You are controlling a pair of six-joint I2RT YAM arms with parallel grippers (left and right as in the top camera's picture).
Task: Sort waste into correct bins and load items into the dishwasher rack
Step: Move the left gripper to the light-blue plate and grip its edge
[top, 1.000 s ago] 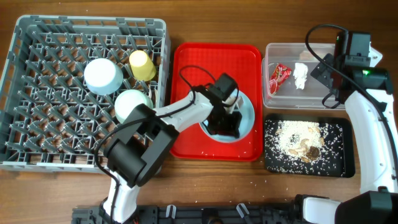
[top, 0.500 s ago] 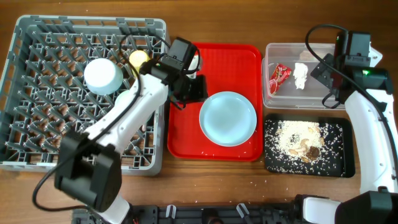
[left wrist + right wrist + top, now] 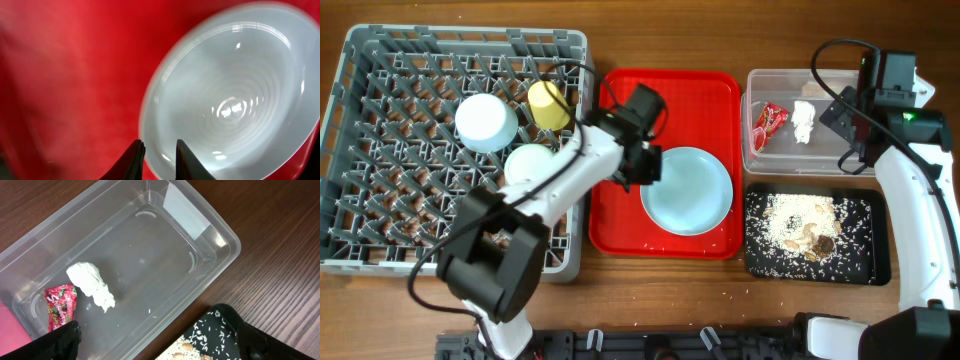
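While the left pincer (image 3: pixel 159 159) hangs just over the left rim of the light-blue round plate (image 3: pixel 686 190), its dark fingers stand released, parted by a narrow gap through which the plate's edge shows. The plate lies flat on the red serving tray (image 3: pixel 620 215), just beside the dishwasher rack (image 3: pixel 380 60). The rack holds the small yellow cup (image 3: pixel 548 105), the small light-blue bowl (image 3: pixel 486 122) and the pale green bowl (image 3: pixel 530 165) (all three in its right half). Over on the counter's right side, the right pincer (image 3: pixel 155 342) hovers spread wide above the clear tub (image 3: pixel 220 235), where the red snack wrapper (image 3: pixel 61 305) and the white tissue (image 3: pixel 92 284) lie side by side. White crumbs (image 3: pixel 805 228) cover the black tray (image 3: pixel 880 250).
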